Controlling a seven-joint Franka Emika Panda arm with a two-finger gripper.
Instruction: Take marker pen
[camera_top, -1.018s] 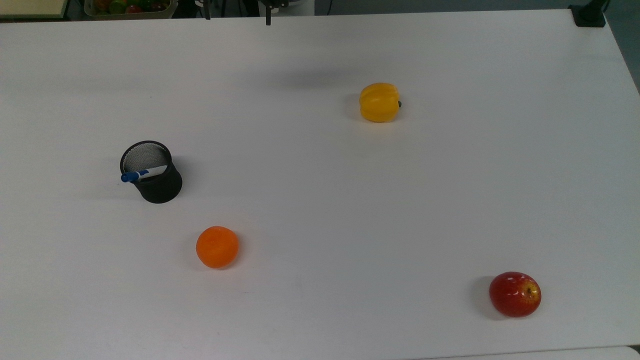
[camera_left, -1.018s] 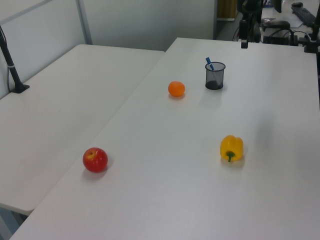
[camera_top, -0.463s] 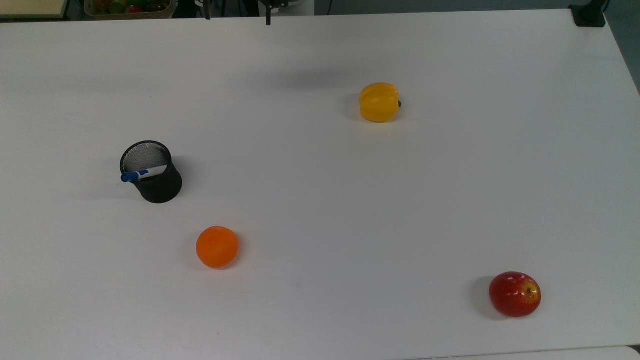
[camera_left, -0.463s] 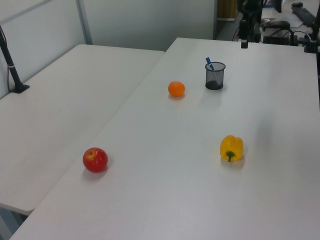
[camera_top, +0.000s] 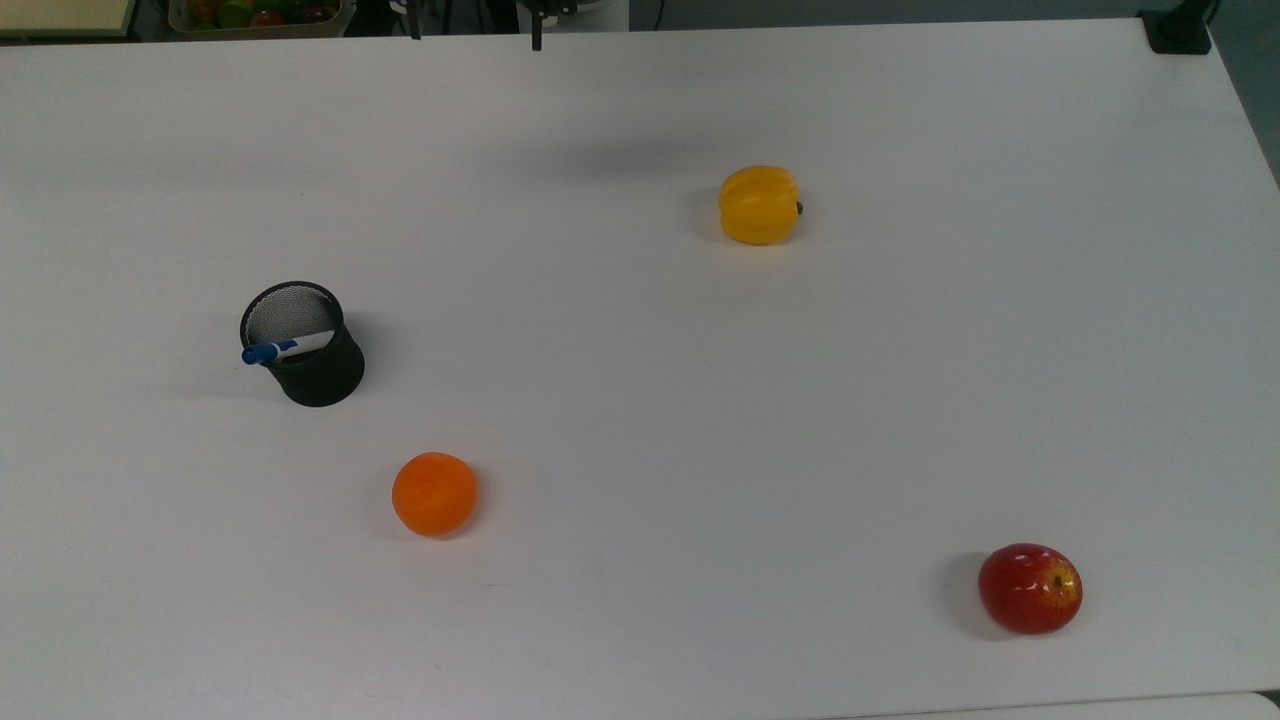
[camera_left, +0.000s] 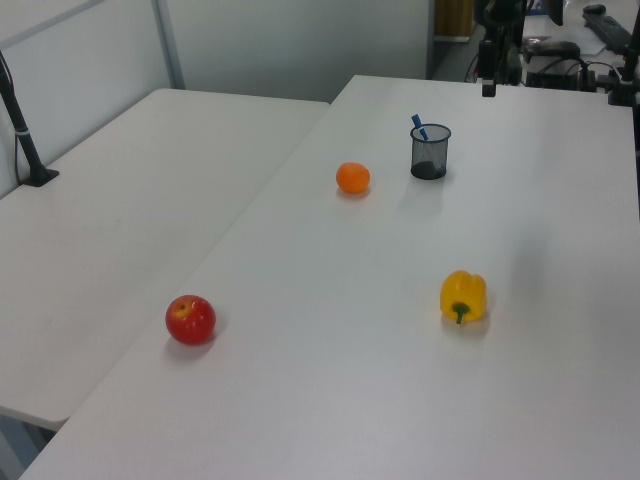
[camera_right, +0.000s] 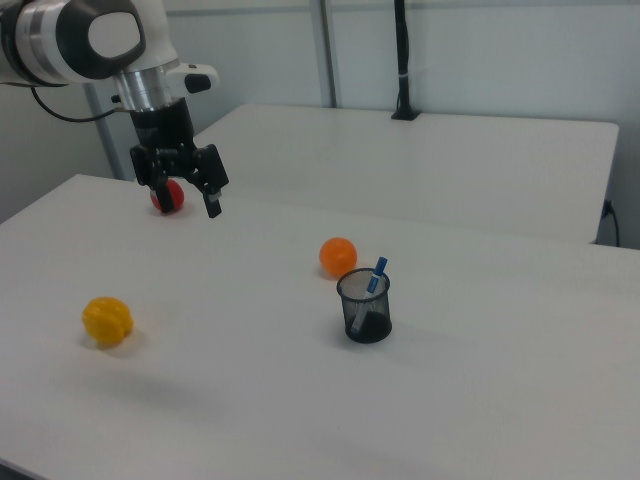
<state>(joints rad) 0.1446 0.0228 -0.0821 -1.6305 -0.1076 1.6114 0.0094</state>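
Observation:
The marker pen (camera_top: 285, 348) leans in a black mesh cup (camera_top: 315, 375), its blue cap sticking out over the rim toward the top view's left. The left view has the pen (camera_left: 418, 125) rising from the cup (camera_left: 430, 155), and so does the right view, with pen (camera_right: 377, 275) and cup (camera_right: 365, 310). My gripper (camera_right: 182, 195) hangs open and empty high above the table, far from the cup, toward the right view's left. Its fingertips (camera_top: 537, 42) poke in at the top view's upper edge.
An orange (camera_top: 434, 494) lies near the cup. A yellow pepper (camera_top: 759, 204) sits mid-table and a red apple (camera_top: 1030, 588) at the top view's lower right. A second white table (camera_left: 120, 200) adjoins this one. A bin of produce (camera_top: 260, 15) stands beyond the far edge.

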